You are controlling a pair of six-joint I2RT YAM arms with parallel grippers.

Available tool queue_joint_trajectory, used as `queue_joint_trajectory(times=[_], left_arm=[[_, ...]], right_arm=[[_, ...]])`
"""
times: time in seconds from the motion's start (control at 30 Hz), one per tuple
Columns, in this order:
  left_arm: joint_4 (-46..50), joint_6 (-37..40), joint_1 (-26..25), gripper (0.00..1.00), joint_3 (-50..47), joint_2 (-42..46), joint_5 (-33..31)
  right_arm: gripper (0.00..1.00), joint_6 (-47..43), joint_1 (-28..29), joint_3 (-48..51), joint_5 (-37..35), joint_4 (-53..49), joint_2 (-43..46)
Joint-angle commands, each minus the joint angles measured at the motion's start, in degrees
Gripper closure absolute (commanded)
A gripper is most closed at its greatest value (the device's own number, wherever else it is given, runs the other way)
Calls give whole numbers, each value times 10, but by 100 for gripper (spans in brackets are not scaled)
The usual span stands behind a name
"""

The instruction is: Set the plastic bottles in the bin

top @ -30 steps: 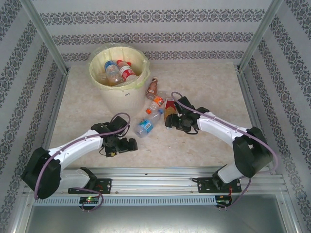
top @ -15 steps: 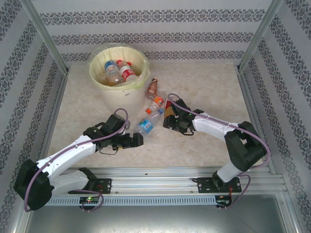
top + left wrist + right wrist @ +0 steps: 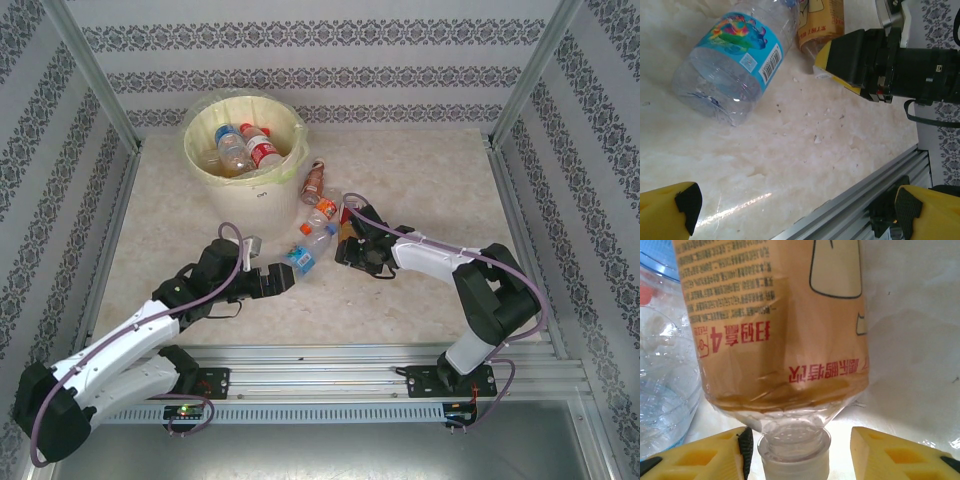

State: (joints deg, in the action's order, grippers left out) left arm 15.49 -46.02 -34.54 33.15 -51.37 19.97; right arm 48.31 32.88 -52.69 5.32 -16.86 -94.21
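The bin [image 3: 212, 182] stands at the back left with two plastic bottles [image 3: 262, 146] showing inside. Several more lie on the table to its right: a brown one [image 3: 314, 180], an orange-capped one [image 3: 322, 210], a blue-labelled one [image 3: 304, 254] [image 3: 735, 55] and an orange-labelled one [image 3: 346, 216] [image 3: 775, 320]. My right gripper [image 3: 348, 240] [image 3: 797, 455] is open around the orange-labelled bottle's white-capped neck. Its left pad is at the cap, and a gap remains at the right finger. My left gripper [image 3: 290, 280] [image 3: 800, 210] is wide open just short of the blue-labelled bottle's base, holding nothing.
The bottles lie close together between the bin and my right gripper. Metal rails [image 3: 330, 365] run along the near table edge. Patterned walls and slanted metal posts [image 3: 100, 90] enclose the other three sides.
My left arm has swung forward and right, bringing its open gripper up to the blue-labelled bottle. The right gripper's jaws have narrowed around the orange-labelled bottle's neck.
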Motion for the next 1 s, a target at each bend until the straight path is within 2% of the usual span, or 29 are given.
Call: queue_joint_trajectory(times=[0.0, 0.37, 0.53, 0.67, 0.87, 0.97], left_arm=[[-76, -26, -7, 0, -13, 9, -29], [-130, -36, -6, 0, -30, 53, -121], [-139, -46, -6, 0, -24, 40, -107], [-140, -41, -6, 0, -3, 13, -79], [-154, -32, -7, 0, 40, -61, -3], [-208, -53, -8, 0, 49, -81, 18]], right_arm=[[47, 7, 5, 9, -16, 7, -10], [56, -6, 3, 7, -19, 4, -15], [66, -20, 2, 12, -20, -7, 7], [72, -39, 1, 31, -21, -25, 65], [73, -70, -6, 73, 11, -46, 195], [73, -85, -12, 85, 49, -55, 256]])
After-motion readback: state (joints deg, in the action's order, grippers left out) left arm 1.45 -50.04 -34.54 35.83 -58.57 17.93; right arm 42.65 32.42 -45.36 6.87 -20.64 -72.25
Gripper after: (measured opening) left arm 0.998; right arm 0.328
